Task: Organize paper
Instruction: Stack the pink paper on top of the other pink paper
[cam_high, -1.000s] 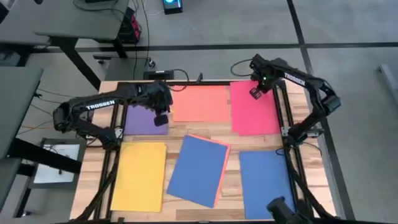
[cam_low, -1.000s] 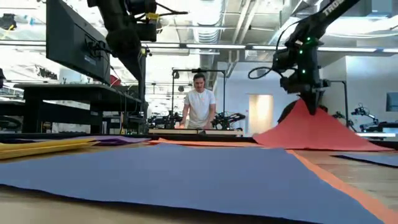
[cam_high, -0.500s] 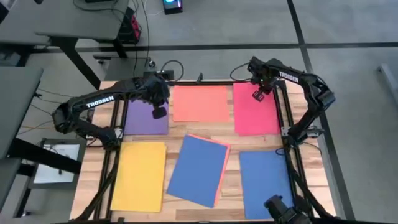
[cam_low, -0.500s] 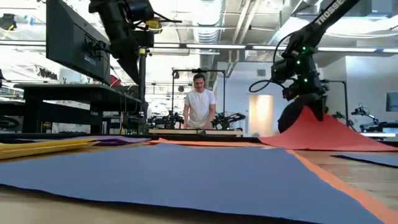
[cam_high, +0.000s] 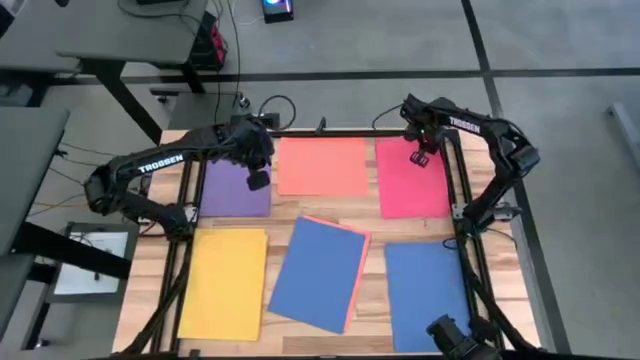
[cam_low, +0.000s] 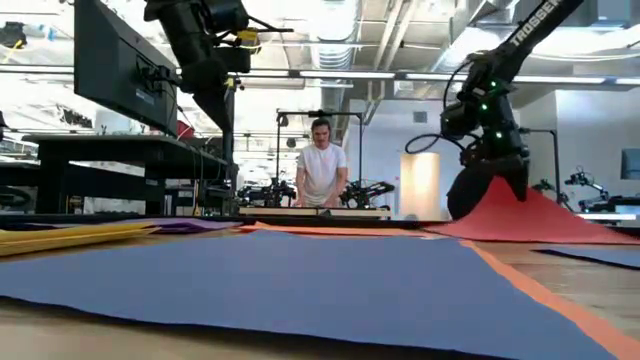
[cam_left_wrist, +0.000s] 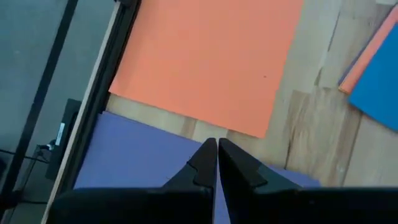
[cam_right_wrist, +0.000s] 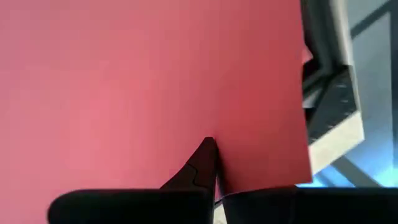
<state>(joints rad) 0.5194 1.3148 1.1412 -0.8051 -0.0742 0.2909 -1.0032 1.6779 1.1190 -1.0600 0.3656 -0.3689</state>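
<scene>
Several coloured sheets of paper lie flat on the wooden table: purple (cam_high: 225, 190), salmon-orange (cam_high: 322, 165), yellow (cam_high: 225, 280), blue (cam_high: 425, 285) and a tilted blue sheet (cam_high: 315, 272) on top of an orange one (cam_high: 355, 290). The pink-red sheet (cam_high: 410, 190) at the far right is raised into a tent (cam_low: 520, 215) under my right gripper (cam_high: 420, 158), which is shut on it. My left gripper (cam_high: 258, 181) hangs shut and high above the purple sheet's right edge (cam_left_wrist: 143, 162), holding nothing. My right gripper pinches the pink-red sheet between its two fingers close to the sheet's far edge (cam_right_wrist: 233, 158). One finger (cam_right_wrist: 200, 163) shows on this side; the paper hides the other. The fingers point down from above. The paper rises to a peak (cam_low: 497, 183) at the fingers while its near part lies on the table.
Black frame rails (cam_high: 457, 200) run along the table's sides and far edge. A white printed sheet (cam_high: 95, 262) lies on a stand left of the table. A person (cam_low: 322, 170) stands at another bench beyond the far edge. Bare wood shows between the sheets.
My right gripper has come down and gone slightly toward the table's right edge with the pink-red sheet. The sheet's tent is lower and it has slid a little to the right. My left gripper has drifted a little toward the far edge, still shut.
</scene>
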